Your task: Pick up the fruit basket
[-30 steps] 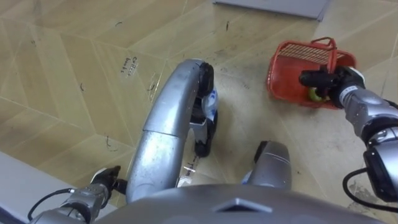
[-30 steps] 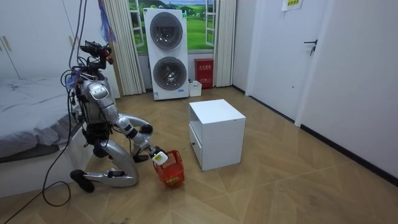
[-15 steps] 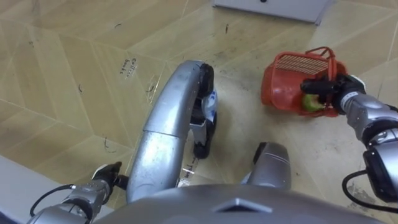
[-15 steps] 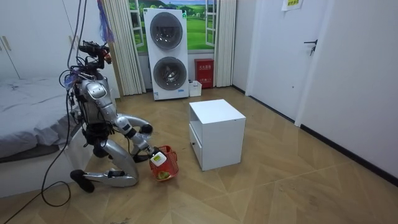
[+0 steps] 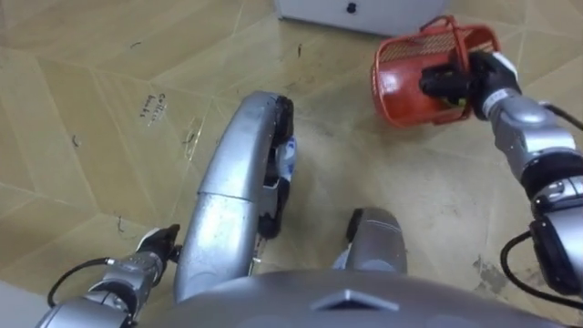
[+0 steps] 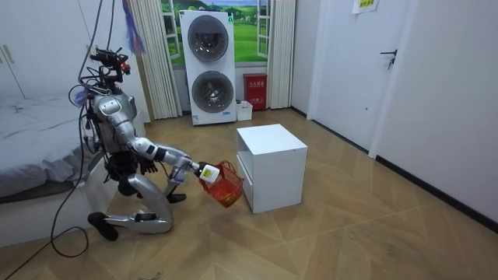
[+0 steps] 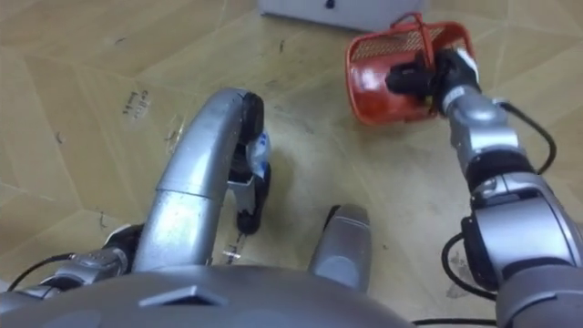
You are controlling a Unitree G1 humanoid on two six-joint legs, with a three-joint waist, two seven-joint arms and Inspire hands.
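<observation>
The red mesh fruit basket (image 5: pixel 401 82) hangs off the floor, tipped on its side with its open top toward me. My right hand (image 5: pixel 455 77) is shut on its rim and handle at the far right, arm stretched forward. The room view has the basket (image 6: pixel 226 184) in the air beside the white cabinet, held by that right hand (image 6: pixel 204 173), while I kneel on the wooden floor. A yellow-green fruit lies inside the basket, mostly hidden by my right hand. My left hand (image 5: pixel 137 269) hangs low at the lower left, away from the basket.
A white cabinet (image 6: pixel 271 167) stands just beyond the basket; its front edge (image 5: pixel 355 9) is at the top of the eye view. A bed (image 6: pixel 31 148) is behind me. Stacked washing machines (image 6: pixel 208 66) stand by the far wall.
My right hand has carried the basket forward toward the cabinet. My torso has straightened, so the eye views have shifted.
</observation>
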